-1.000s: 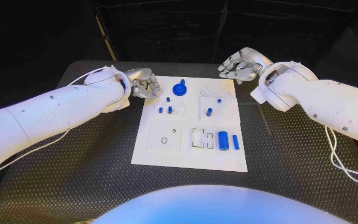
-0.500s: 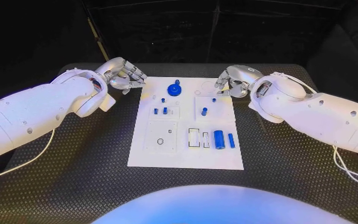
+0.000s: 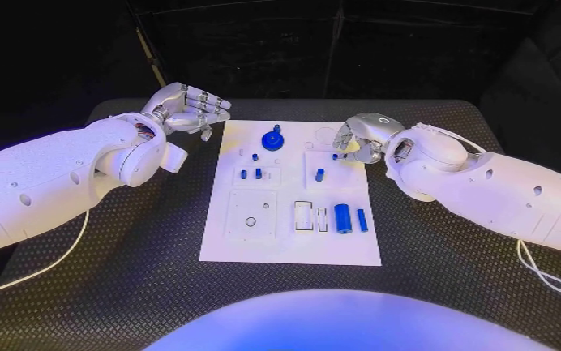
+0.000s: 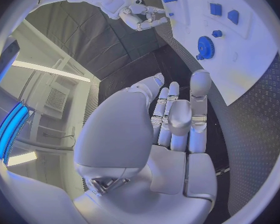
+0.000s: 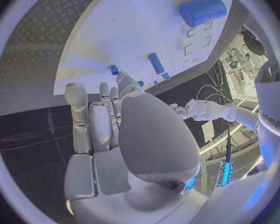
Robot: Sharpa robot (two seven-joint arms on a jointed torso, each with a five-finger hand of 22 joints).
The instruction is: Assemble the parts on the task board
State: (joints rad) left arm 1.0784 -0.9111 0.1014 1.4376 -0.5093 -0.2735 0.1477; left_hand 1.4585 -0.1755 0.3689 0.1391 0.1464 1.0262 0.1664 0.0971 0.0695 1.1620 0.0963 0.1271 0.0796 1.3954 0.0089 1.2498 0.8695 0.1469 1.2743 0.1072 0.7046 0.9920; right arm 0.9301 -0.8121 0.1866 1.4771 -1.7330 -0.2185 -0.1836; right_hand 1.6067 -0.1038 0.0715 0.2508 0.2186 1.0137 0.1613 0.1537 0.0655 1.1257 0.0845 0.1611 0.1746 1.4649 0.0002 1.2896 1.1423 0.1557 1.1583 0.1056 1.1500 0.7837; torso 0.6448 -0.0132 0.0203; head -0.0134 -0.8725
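1. You have one white task board (image 3: 293,241) in the middle of the black table (image 3: 129,286), its long side running away from the robot.
2. On the board you can count one blue gear (image 3: 274,139) at the far end, on the robot's left half.
3. Just nearer than the gear stand two short blue pegs (image 3: 250,173) side by side, with a tiny blue dot above them.
4. On the board's right half sits one small blue pin (image 3: 319,174), and another blue bit near the right hand's fingertips that is too small to tell apart.
5. At the board's near right you see one thick blue cylinder (image 3: 343,217) lying flat, with one thin blue rod (image 3: 362,220) just beside it on the outer side.
6. No writing on the board can be read.
7. Your left hand (image 3: 187,109) hovers off the board's far left corner, fingers lightly curled and apart, holding nothing.
8. Your right hand (image 3: 357,140) hangs over the board's far right edge, fingers curled downward; you cannot tell whether they pinch anything.
9. Nothing lies between either hand and the parts.
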